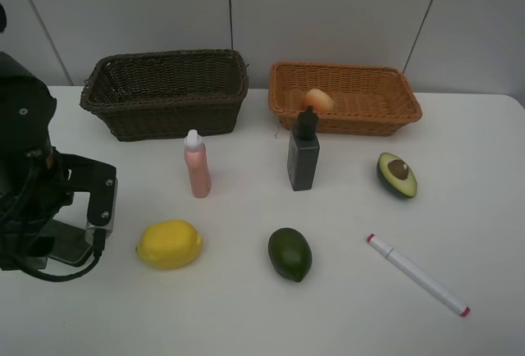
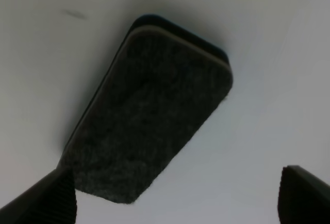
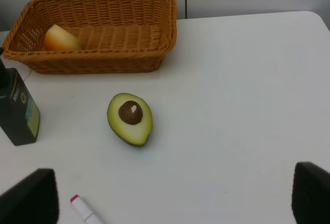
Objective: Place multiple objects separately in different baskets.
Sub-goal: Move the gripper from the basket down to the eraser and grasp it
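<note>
Eight items logged, two baskets at the far side of the white tabletop (image 1: 246, 323).

- Dark brown basket (image 1: 164, 93), taller sides, far left; nothing seen inside it.
- Orange basket (image 1: 361, 114), shallower, just to its right; the two stand apart. Peach (image 1: 318, 99) lies inside, at the end nearer the brown basket.
- Pink bottle (image 1: 197, 165) upright, in front of the brown basket.
- Dark grey bottle (image 1: 303, 159) upright, just in front of the orange basket's near corner.
- Halved avocado (image 1: 397, 175) flat on the tabletop, cut face and pit up, right of the grey bottle.
- Lemon (image 1: 169, 244) and whole avocado (image 1: 289, 253) in the near row, well apart.
- White marker (image 1: 417, 275) lies at a slant, near right, red at both ends.
- Eraser (image 2: 149, 115) flat on the tabletop, felt side up, directly under the left arm (image 1: 33, 167). Left jaws stand wide above it, one tip over its near corner; contact cannot be told. Nothing held.
- Right jaws stand wide over bare tabletop, holding nothing; the halved avocado lies ahead of them, apart.
</note>
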